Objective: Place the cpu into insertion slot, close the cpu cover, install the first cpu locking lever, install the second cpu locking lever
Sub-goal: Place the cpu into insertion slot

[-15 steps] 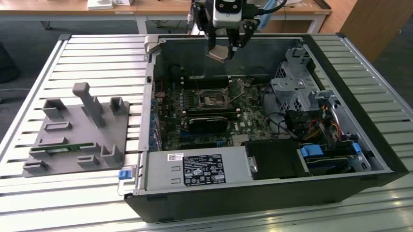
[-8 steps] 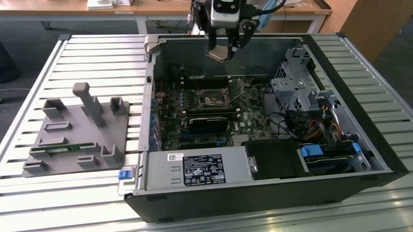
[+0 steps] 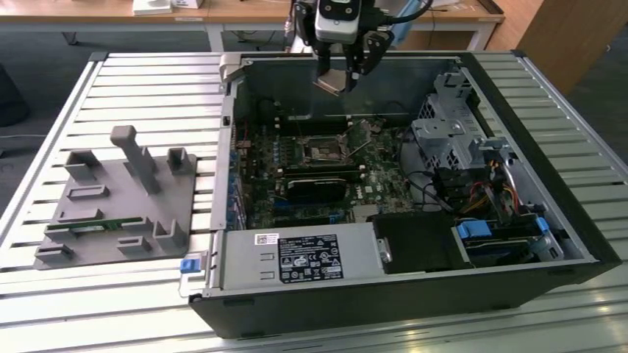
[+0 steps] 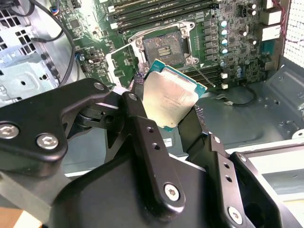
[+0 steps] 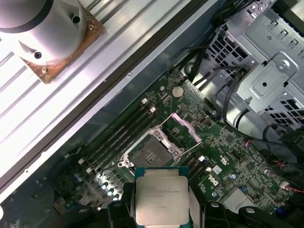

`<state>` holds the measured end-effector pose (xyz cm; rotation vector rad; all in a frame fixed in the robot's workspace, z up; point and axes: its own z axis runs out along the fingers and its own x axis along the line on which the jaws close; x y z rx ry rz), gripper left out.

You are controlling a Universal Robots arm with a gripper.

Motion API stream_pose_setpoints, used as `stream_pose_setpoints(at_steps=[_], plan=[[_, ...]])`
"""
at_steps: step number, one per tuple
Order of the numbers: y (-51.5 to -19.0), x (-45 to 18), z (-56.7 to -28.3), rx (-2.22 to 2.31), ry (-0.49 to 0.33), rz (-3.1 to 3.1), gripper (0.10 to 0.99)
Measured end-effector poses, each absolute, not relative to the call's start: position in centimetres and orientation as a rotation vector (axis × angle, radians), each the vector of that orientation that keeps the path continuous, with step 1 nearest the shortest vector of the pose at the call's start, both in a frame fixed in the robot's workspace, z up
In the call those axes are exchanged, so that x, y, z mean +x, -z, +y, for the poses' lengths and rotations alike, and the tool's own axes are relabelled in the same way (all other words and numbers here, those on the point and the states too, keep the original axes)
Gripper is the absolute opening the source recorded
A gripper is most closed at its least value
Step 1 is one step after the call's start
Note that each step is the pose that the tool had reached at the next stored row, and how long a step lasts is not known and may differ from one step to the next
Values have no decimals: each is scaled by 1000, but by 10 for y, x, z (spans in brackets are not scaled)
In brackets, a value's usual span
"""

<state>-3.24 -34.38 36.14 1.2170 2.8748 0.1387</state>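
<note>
Tool point(image 3: 339, 78): clenched on the chip point(image 4: 171, 97), high over the far end of the open computer case point(image 3: 393, 294).
Chip: gripped by two edges, metal top showing, well above the board and not seated.
Socket point(image 5: 148, 154): empty, with its cover point(image 5: 184, 127) swung up.
Done: chip in hand — nothing more.
Left: seating, closing the cover, both levers point(image 4: 207, 77) — judging by the open socket.
</note>
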Motion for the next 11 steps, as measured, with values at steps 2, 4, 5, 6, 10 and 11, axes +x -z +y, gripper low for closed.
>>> stream_pose_setpoints(at_steps=[2,4,5,6,10,11], plan=[[-361,-32,-344,1234,-138,2867,537],[-361,-32,-344,1251,-138,2859,537],[-361,-32,-344,1259,-138,2855,537],[-361,-32,-344,1268,-138,2851,537],[-361,-32,-344,1300,-138,2835,537],[-361,-32,-344,1308,-138,2831,537]])
